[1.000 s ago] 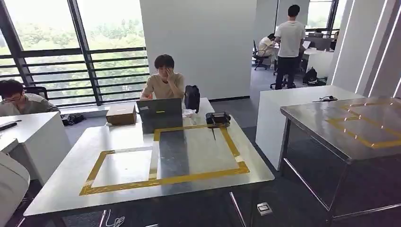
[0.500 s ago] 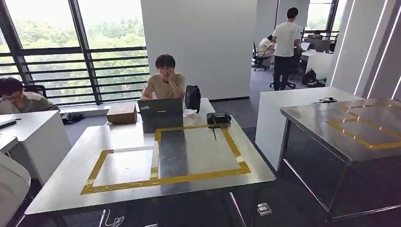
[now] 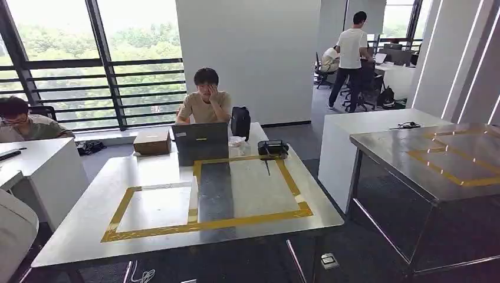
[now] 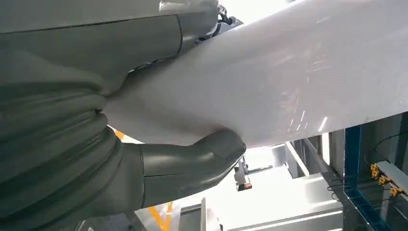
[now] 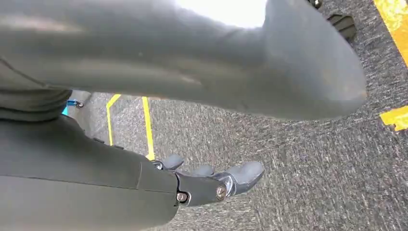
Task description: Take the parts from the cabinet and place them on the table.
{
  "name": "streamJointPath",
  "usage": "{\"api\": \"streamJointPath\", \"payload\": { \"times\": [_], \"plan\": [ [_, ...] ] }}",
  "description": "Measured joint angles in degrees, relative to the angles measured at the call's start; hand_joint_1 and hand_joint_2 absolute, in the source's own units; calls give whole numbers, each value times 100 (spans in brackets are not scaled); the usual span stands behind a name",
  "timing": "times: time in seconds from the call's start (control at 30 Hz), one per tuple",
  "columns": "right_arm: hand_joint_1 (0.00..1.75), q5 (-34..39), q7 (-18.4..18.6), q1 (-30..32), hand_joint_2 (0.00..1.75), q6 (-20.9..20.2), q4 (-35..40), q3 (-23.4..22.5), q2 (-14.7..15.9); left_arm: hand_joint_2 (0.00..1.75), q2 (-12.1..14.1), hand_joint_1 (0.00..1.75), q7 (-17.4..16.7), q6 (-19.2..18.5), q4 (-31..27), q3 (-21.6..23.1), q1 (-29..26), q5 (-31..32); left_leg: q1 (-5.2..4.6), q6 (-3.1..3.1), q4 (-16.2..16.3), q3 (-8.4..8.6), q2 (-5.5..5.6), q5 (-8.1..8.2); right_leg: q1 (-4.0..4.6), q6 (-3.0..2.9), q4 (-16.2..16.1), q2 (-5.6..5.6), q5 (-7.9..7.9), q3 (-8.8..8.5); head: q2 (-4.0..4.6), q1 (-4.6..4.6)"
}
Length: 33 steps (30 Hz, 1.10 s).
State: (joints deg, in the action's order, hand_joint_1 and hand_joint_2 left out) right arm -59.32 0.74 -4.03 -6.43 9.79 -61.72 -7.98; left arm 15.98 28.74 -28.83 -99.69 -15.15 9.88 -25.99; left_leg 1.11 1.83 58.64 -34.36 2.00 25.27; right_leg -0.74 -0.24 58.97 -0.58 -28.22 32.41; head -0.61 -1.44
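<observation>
Against the left hand (image 4: pixel 144 159), whose thumb pressed a large smooth white part (image 4: pixel 288 82), and beside the empty, loosely spread right hand (image 5: pixel 202 185), the steel table with yellow tape rectangles (image 3: pixel 76 236) awaited, so carrying seemed underway and setting down next.

Taped table (image 3: pixel 88 224) near half bare, far edge crowded — laptop (image 3: pixel 200 141), box (image 3: pixel 151 142), black device (image 3: pixel 272 147), seated person (image 3: pixel 205 101) behind.

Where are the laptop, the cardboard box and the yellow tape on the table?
laptop (image 3: pixel 200 139): head view, middle of its grey lid.
cardboard box (image 3: pixel 152 142): head view, its top face.
yellow tape (image 3: pixel 236 222): head view, the near strip of the outline.
</observation>
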Motion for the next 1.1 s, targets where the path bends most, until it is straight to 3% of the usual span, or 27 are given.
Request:
{"api": "streamJointPath", "payload": {
  "times": [0.17,0.2,0.23,0.27,0.33,0.4,0.43,0.47,0.5,0.57,0.6,0.63,0.67,0.7,0.77,0.8,0.83,0.93,0.97,1.0,1.03,1.07,1.1],
  "plan": [
    [0,72,-55,-1,0,-33,0,-31,-11,175,-81,175,-33,-4,72,77,159,59,-7,-63,51,-29,1,34,-9,45,1,3,-6,-3,0,0],
    [0,85,-76,1,0,-28,0,-39,-20,175,-89,175,-41,-2,96,98,227,79,-16,-119,3,-85,6,47,-6,76,57,8,70,-68,0,0],
    [0,103,-85,8,0,-17,0,-48,-22,175,-101,175,-50,-4,131,120,289,83,-15,-178,-55,-49,3,89,-7,127,121,19,184,-29,0,2],
    [0,107,-76,10,0,-11,0,-59,-22,175,-109,175,-37,-13,162,129,351,85,21,-224,-106,78,7,38,10,144,133,23,165,-6,0,0],
    [0,109,-55,0,0,17,0,-87,-24,175,-111,175,26,-48,199,136,442,85,46,-250,-139,123,-14,7,-4,131,451,28,-165,143,0,11],
    [0,103,-11,0,0,46,0,-92,-33,175,-114,175,72,-70,240,138,434,85,46,-231,-133,103,-21,-2,-26,183,1254,28,-604,562,0,13],
    [0,92,-7,9,0,48,0,-92,-37,175,-114,175,90,-77,265,138,427,85,48,-223,-129,94,-20,-1,-36,219,1630,29,-743,770,0,13],
    [0,72,-15,15,0,50,0,-94,-37,175,-114,175,112,-92,286,138,422,74,62,-199,-122,92,-15,10,-52,249,1712,29,-717,840,0,20],
    [0,66,-30,24,0,52,0,-96,-35,175,-105,175,122,-107,308,138,422,48,82,-164,-112,98,0,22,-72,288,1503,29,-554,758,0,22],
    [0,55,-67,29,0,52,0,-96,-33,175,-75,175,129,-118,341,138,428,2,140,-71,-43,106,12,71,-122,305,569,27,-61,321,0,24],
    [0,52,-85,26,0,52,0,-96,-33,175,-63,175,129,-125,352,138,434,-17,163,-5,21,97,14,115,-166,339,85,6,102,109,0,22],
    [0,52,-96,25,0,39,-4,-96,-48,175,-44,175,136,-131,360,136,436,-24,133,59,57,93,24,146,-97,304,122,-34,-133,187,0,30],
    [0,52,-105,7,0,37,-4,-96,-52,175,-37,175,135,-131,376,138,444,-24,126,105,45,66,27,177,-92,162,185,-3,-286,187,0,26],
    [0,55,-103,10,0,39,-4,-100,-50,175,-15,175,131,-146,389,142,454,-20,136,144,46,72,29,202,-96,96,159,5,-125,172,0,26],
    [0,55,-94,29,0,46,-2,-112,-50,175,-2,175,144,-155,420,142,461,-22,143,212,138,137,23,159,-101,-42,199,23,-103,53,0,15],
    [0,66,-85,34,0,53,-2,-120,-50,175,7,175,133,-157,442,144,479,-22,152,219,211,110,-74,207,-92,-89,172,34,-116,7,0,4],
    [0,70,-63,34,0,57,-2,-129,-50,175,13,175,146,-171,452,149,509,-24,147,203,457,-10,-162,305,-75,-124,164,46,-138,-43,0,0],
    [0,92,7,35,0,70,-2,-138,-52,175,11,175,157,-175,505,153,527,-28,89,184,1609,-777,-176,720,-27,-176,164,61,-238,-118,0,0],
    [0,105,18,39,0,70,-2,-142,-52,175,9,175,157,-175,525,157,521,-28,78,160,1761,-937,-176,777,-7,-181,164,64,-283,-161,0,0],
    [0,107,26,46,0,72,-2,-146,-52,175,9,175,157,-175,540,160,521,-28,59,121,1671,-973,-175,720,9,-184,163,64,-336,-226,0,0],
    [0,112,26,50,0,72,-2,-153,-52,175,9,175,157,-175,546,160,523,-28,29,61,1370,-904,-176,555,22,-186,160,65,-398,-303,0,0],
    [0,112,28,49,0,72,-2,-162,-55,175,11,175,157,-175,551,160,526,-28,-11,-5,935,-765,-177,295,35,-180,153,70,-463,-398,0,0],
    [0,114,28,52,0,72,-2,-168,-55,175,13,175,144,-175,553,162,535,-28,-60,-87,456,-621,-197,-74,39,-170,134,73,-533,-481,0,0]
  ]
}}
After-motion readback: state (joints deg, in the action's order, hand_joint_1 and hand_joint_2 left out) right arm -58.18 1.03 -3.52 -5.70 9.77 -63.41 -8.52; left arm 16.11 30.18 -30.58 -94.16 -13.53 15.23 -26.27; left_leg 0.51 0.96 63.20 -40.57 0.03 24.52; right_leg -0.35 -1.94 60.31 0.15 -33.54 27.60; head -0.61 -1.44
